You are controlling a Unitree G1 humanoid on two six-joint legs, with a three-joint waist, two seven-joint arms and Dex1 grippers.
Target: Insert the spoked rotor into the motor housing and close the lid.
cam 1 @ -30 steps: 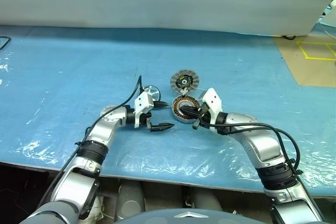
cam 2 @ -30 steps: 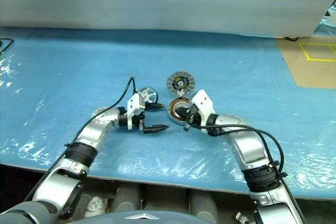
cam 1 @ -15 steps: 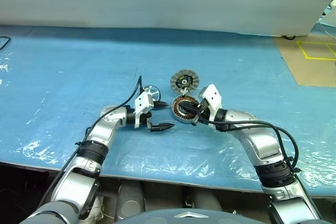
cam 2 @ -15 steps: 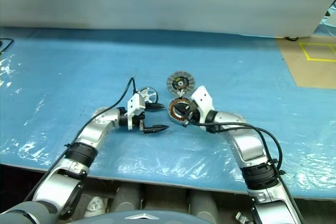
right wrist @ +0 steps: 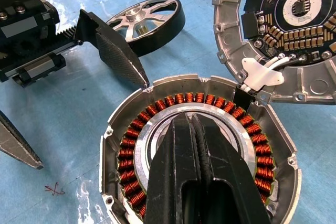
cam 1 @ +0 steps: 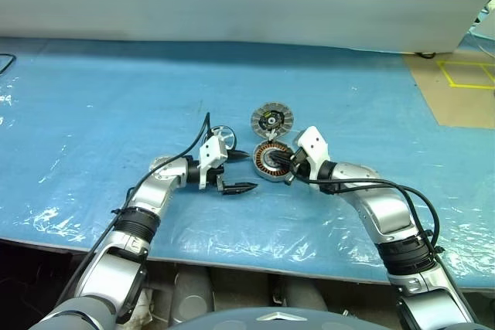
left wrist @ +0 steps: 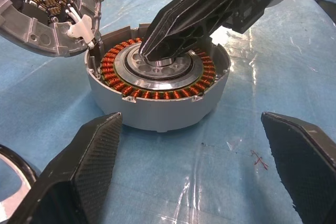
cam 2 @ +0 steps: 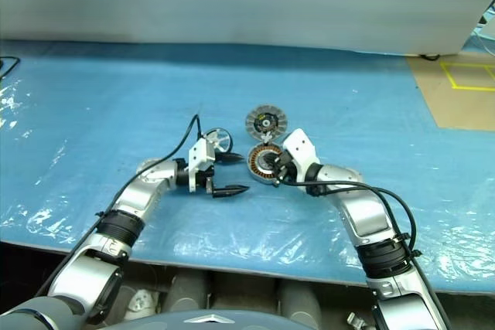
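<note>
Since the earlier frame, the right gripper [right wrist: 190, 124] has shifted slightly within the housing [left wrist: 157, 85], its 2 fingers pressed together, holding nothing, tips on the hub, probably steadying it. The lid [cam 1: 271, 120] is hinged open behind. The left gripper [cam 1: 241, 170] is spread wide, empty, beside the wheel-like rotor [right wrist: 147, 22], lying uninserted.

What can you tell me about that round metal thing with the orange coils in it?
The motor housing is a low round grey-silver shell lying flat and open on the blue sheet. Inside runs a ring of copper-orange windings around a silvery hub. The right gripper, shut, has its tips on that hub. The lid lies open beside it, joined by a white piece. The open left gripper faces it without touching.
</note>
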